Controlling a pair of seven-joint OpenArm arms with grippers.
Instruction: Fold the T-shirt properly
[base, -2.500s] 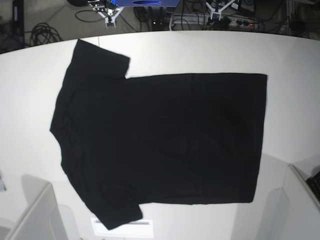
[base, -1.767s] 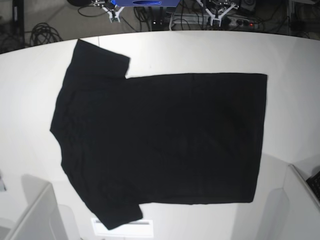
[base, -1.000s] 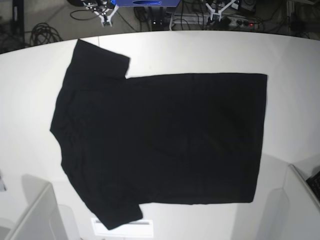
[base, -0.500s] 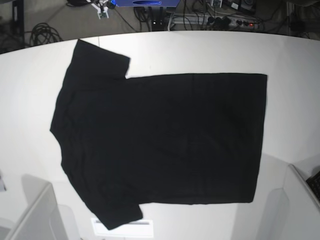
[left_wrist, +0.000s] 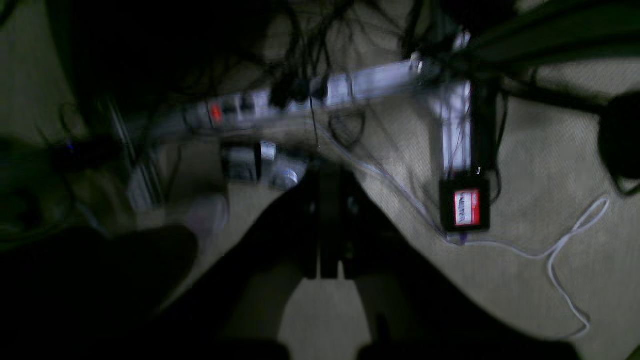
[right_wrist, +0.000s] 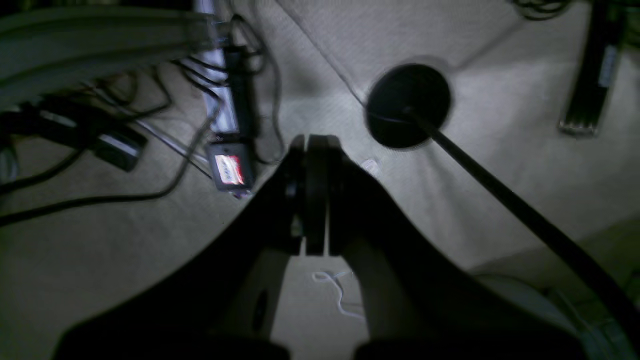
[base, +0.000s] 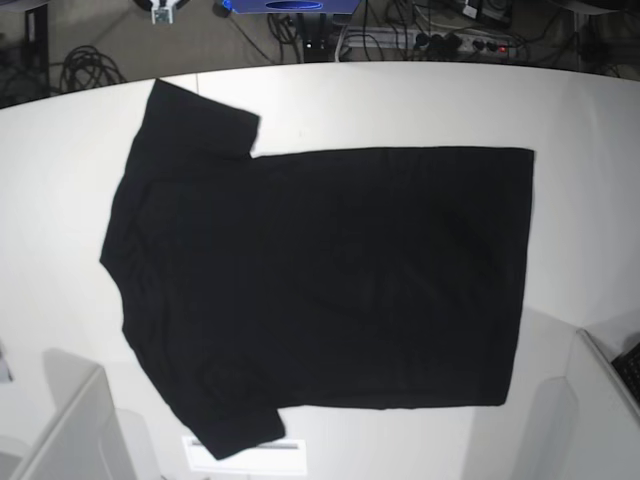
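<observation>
Off the worktop (base: 420, 105), beyond its far edge, both arms hang clear of the cloth.

Item 1: T-shirt (base: 330, 280). Black, plain side up, spread flat on the worktop. Long axis runs across the base view: collar and sleeves at that view's left, hem at its right. Unfolded; no fold begun.

Item 2: left end effector (left_wrist: 327, 220). Jaws pressed together, holding nothing. Below it: carpeted floor (left_wrist: 540, 150), a power strip (left_wrist: 300, 97), loose cables. T-shirt not in its view, so it lies well away, back towards the worktop.

Item 3: right end effector (right_wrist: 312, 195). Jaws closed flat, empty. Below it: floor, a round black stand base (right_wrist: 407, 105). T-shirt likewise out of its view.

Nearer arm: cannot tell; neither shows over the worktop in the base view. By side, the right arm likely serves the collar end, the left the hem end.

Change: the white arm parts seen earlier along the base view's top edge have mostly left that frame; T-shirt unmoved.
</observation>
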